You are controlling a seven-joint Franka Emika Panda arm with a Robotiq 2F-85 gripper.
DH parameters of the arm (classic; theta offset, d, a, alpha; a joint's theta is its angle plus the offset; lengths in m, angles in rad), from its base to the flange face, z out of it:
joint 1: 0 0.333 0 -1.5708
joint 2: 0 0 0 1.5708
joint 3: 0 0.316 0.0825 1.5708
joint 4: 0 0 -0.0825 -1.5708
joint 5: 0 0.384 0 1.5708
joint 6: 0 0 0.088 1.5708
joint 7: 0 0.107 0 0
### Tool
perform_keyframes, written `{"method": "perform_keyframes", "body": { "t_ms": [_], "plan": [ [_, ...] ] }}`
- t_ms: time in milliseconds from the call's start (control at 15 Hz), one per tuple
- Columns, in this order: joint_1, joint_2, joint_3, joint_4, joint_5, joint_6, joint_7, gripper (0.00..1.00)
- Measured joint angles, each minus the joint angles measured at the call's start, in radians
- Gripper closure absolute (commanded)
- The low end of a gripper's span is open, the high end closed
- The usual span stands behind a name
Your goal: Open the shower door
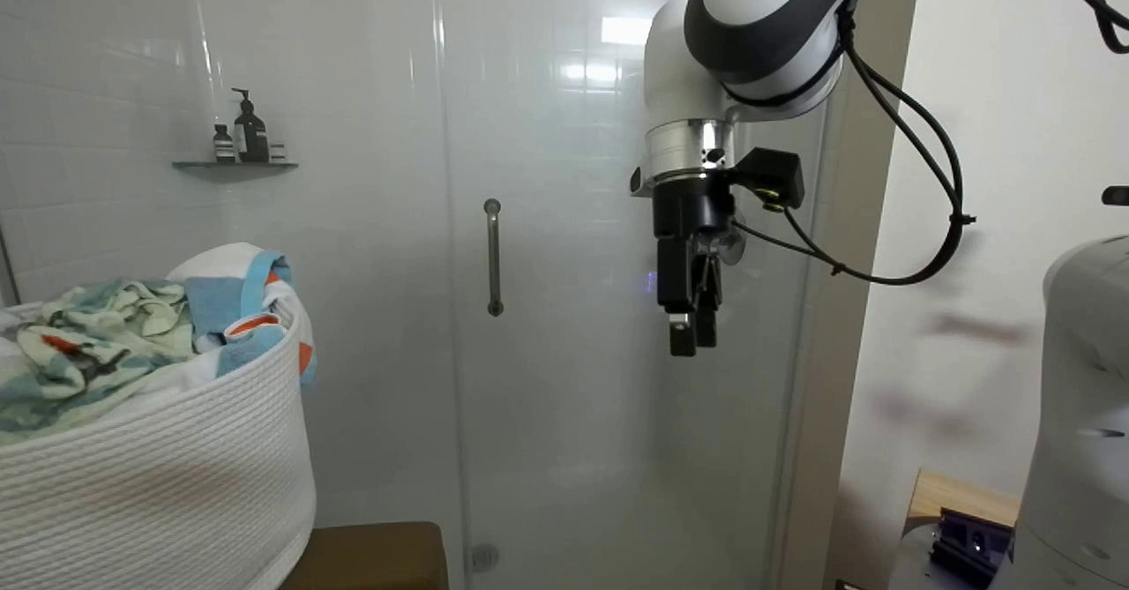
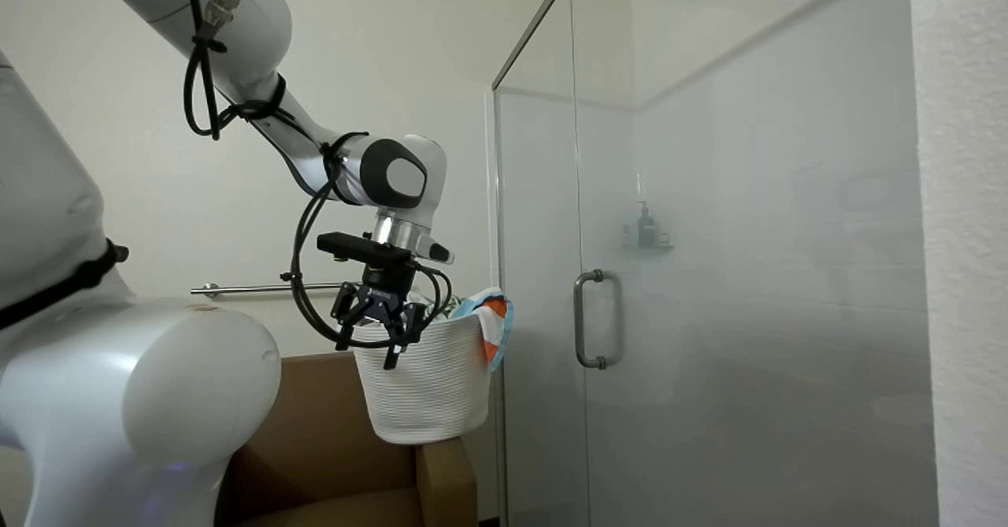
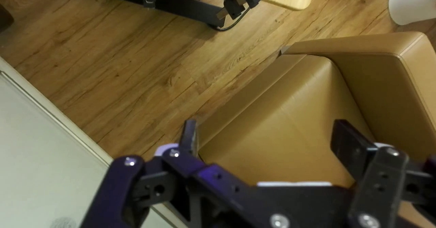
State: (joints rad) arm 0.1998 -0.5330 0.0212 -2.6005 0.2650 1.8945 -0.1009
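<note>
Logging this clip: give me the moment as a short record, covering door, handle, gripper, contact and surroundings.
target: shower door, clear glass, looks closed
pull point: vertical silver bar handle
tool: gripper, open, pointing down
contact: gripper and handle apart in both exterior views
corner: dark pump bottle on small shelf
nearby: white basket of cloths; brown armchair

Wood-plank floor (image 3: 136,74); brown armchair (image 3: 289,129); pale wall (image 2: 378,54).

In an exterior view, the arm (image 1: 776,34) is bent at the upper right, and its gripper (image 1: 694,334) points down. In the wrist view, the two fingers (image 3: 351,149) stand wide apart below the centre.
</note>
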Motion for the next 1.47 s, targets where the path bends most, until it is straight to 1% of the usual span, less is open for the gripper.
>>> {"method": "perform_keyframes", "body": {
  "t_ms": [467,667,867,1133,1267,1467],
  "plan": [
    [0.0,0.0,0.0,0.0,0.0,-0.001,0.0,0.0],
    [0.0,0.002,-0.002,0.017,0.001,-0.039,0.0,0.0],
    [-0.001,0.009,-0.015,0.075,0.001,-0.098,0.0,0.0],
    [-0.012,0.04,-0.035,0.182,0.001,-0.197,-0.001,0.0],
    [-0.027,0.058,-0.037,0.224,0.0,-0.209,-0.009,0.0],
    [-0.048,0.074,-0.036,0.266,-0.023,-0.192,-0.024,0.0]
  ]
}}
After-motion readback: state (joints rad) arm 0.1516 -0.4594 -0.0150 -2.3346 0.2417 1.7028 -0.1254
